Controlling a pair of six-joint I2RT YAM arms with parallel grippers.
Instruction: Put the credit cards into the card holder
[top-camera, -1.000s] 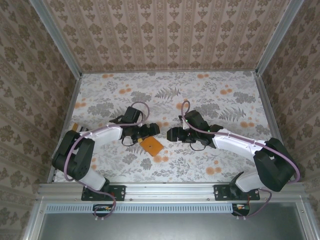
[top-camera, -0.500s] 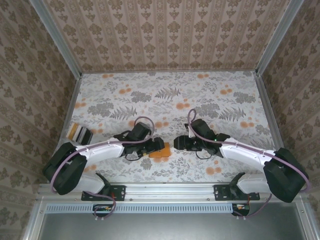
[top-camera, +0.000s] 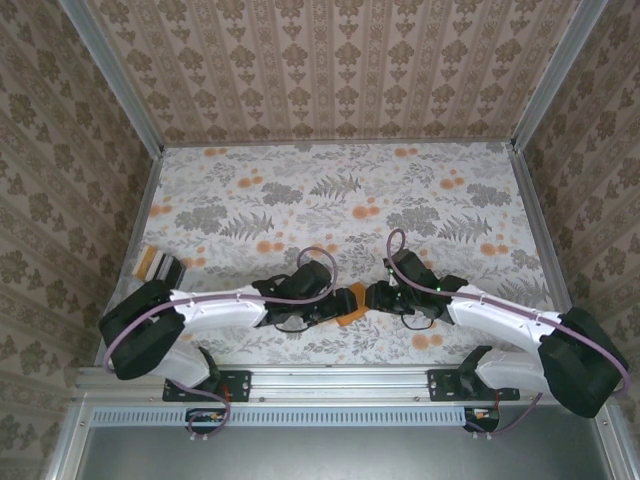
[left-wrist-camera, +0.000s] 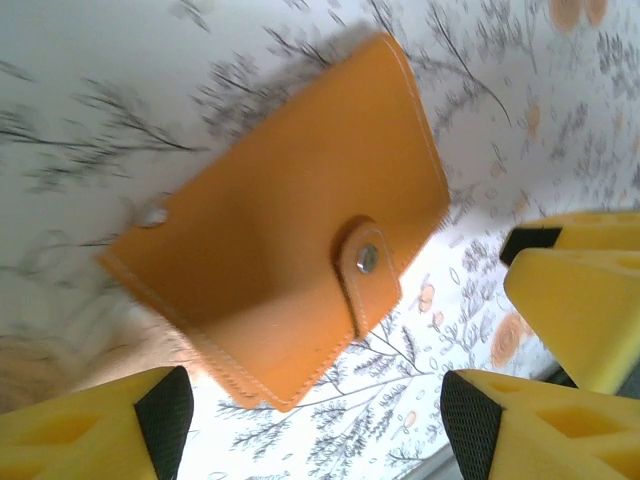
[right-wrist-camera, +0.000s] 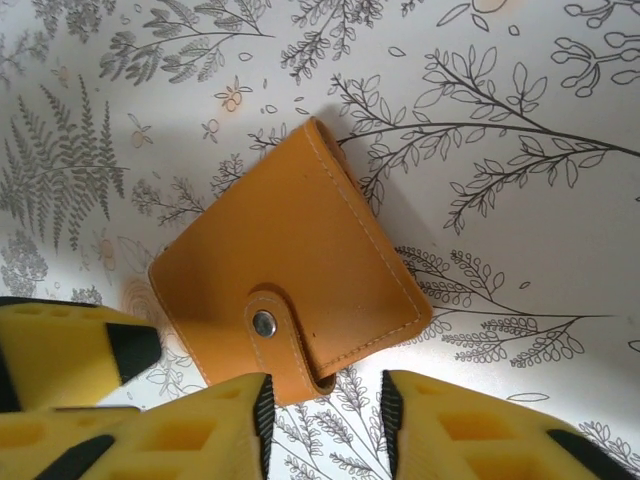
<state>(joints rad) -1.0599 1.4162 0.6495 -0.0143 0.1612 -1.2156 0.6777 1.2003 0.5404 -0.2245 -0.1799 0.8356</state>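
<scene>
card holder (right-wrist-camera: 290, 270): snapped shut, flat on table (top-camera: 450, 200), front centre, between both grippers. credit cards (top-camera: 160, 266): stacked at far left edge, none loaded. left gripper (left-wrist-camera: 315, 415): jaws wide, empty. right gripper (right-wrist-camera: 325, 410): jaws narrow, straddling tab (right-wrist-camera: 275, 340) edge. remaining: open holder, insert all cards.

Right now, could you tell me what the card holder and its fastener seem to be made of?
The card holder looks like orange leather or faux leather: smooth, slightly matte, with stitching along its edges. I cannot tell which of the two it is. The snap on its strap looks like metal: small, round, silvery and shiny.
</scene>
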